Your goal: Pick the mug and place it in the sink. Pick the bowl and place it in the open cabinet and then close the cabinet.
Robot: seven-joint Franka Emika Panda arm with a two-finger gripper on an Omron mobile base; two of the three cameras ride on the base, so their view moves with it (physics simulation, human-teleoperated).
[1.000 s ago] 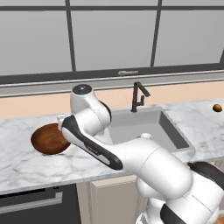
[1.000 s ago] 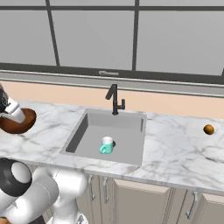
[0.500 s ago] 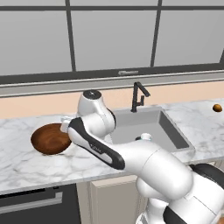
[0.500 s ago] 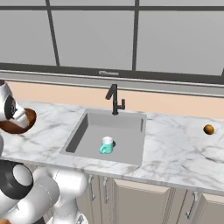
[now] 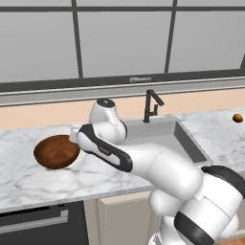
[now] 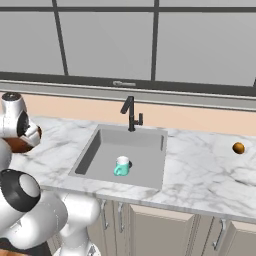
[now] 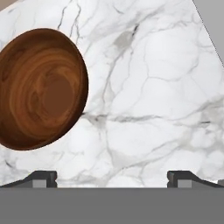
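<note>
The dark reddish-brown wooden bowl (image 5: 56, 152) sits upright on the marble counter left of the sink (image 5: 189, 143). In the hand view the bowl (image 7: 39, 87) lies at the left, and my gripper (image 7: 112, 179) is open over bare marble beside it, with nothing between its fingertips (image 7: 41, 178). My arm (image 5: 103, 124) bends down at the bowl's right rim and hides the hand there. The small teal-and-white mug (image 6: 121, 166) stands in the grey sink (image 6: 90, 155) basin. The arm partly hides the bowl (image 6: 20, 145) in the right base view. The cabinet is in view.
A black angular faucet (image 6: 131, 114) rises behind the sink. A small brown-orange round object (image 6: 238, 148) rests on the counter far right. A window runs along the back wall. Beige lower cabinet doors (image 6: 165, 230) sit under the counter edge.
The arm's wrist has shifted slightly beside the bowl. The bowl and the mug have stayed put, and the gripper has stayed open.
</note>
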